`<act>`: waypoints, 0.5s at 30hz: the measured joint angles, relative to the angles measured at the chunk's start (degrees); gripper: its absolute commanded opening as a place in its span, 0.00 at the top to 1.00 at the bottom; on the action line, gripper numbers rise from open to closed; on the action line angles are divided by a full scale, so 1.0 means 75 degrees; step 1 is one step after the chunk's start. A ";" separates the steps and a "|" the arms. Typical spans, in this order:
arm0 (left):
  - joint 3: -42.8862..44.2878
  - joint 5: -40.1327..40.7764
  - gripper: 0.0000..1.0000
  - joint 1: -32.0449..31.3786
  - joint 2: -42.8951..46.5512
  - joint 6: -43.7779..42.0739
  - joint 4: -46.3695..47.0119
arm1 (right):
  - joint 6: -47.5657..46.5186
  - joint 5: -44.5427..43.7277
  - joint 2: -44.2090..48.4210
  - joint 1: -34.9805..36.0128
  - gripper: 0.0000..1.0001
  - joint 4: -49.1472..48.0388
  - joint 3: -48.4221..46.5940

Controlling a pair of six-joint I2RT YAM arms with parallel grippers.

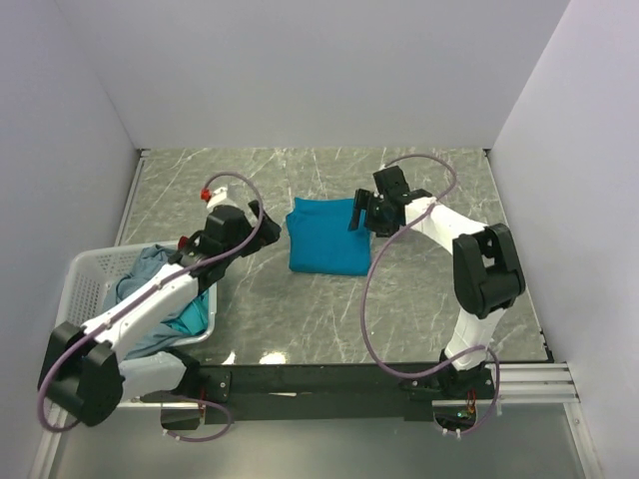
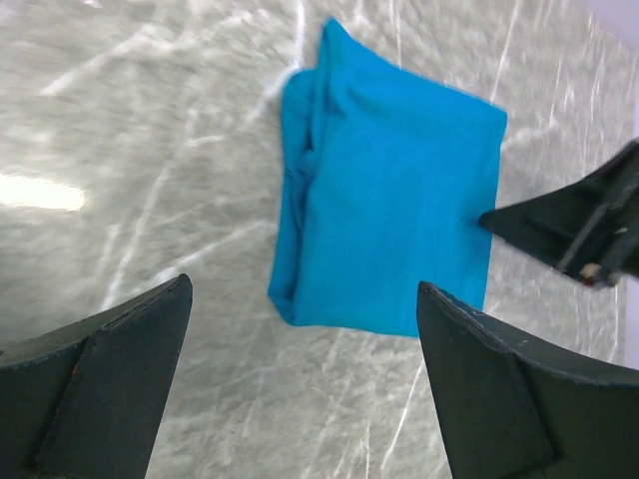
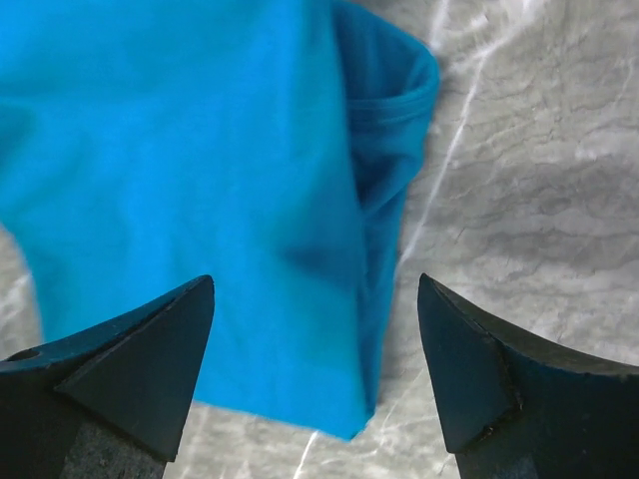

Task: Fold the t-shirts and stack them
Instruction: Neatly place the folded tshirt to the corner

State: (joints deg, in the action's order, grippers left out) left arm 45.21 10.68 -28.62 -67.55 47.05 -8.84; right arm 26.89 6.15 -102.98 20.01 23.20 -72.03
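A bright teal-blue t-shirt (image 1: pixel 327 236) lies folded into a neat rectangle on the marble table. My left gripper (image 1: pixel 268 222) hovers just off its left edge, open and holding nothing. In the left wrist view the folded shirt (image 2: pixel 389 220) lies ahead of the wide-apart jaws (image 2: pixel 305 287). My right gripper (image 1: pixel 356 213) hangs open over the shirt's right edge. The right wrist view shows that shirt (image 3: pixel 180 180) below and between the spread jaws (image 3: pixel 316 279), not touching them. More t-shirts, grey-blue (image 1: pixel 150 271) and teal (image 1: pixel 196 317), are heaped in the basket.
A white lattice basket (image 1: pixel 88 271) stands at the left, under the left arm. Grey walls close in the table at the back and both sides. The right gripper's dark finger (image 2: pixel 574 225) shows at the right of the left wrist view.
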 measured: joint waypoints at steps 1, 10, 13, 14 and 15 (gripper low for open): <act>-0.0134 0.0122 0.01 0.0000 0.0207 0.0064 0.0003 | 0.0000 -0.0029 -0.0172 0.0000 0.12 0.0006 -0.0020; -0.0341 0.0819 0.00 0.0003 0.0766 0.0114 -0.0050 | -0.0009 -0.0268 -0.1110 0.0044 0.26 0.0055 -0.0402; -0.0341 0.0831 0.00 0.0003 0.0597 0.0105 -0.0102 | -0.0079 -0.0306 -0.1370 0.0076 0.43 0.0090 -0.0691; -0.0341 0.0831 0.01 0.0003 0.0536 0.0108 -0.0119 | -0.0090 -0.0297 -0.1454 0.0093 0.46 0.0064 -0.0784; -0.0341 0.0833 0.01 0.0003 0.0498 0.0105 -0.0128 | -0.0105 -0.0309 -0.1545 0.0122 0.51 0.0073 -0.0880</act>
State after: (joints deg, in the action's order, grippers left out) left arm 42.65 16.93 -28.60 -63.81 47.83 -9.80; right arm 26.11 3.84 -114.56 20.93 23.75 -78.63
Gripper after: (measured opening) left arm 0.995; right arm 0.564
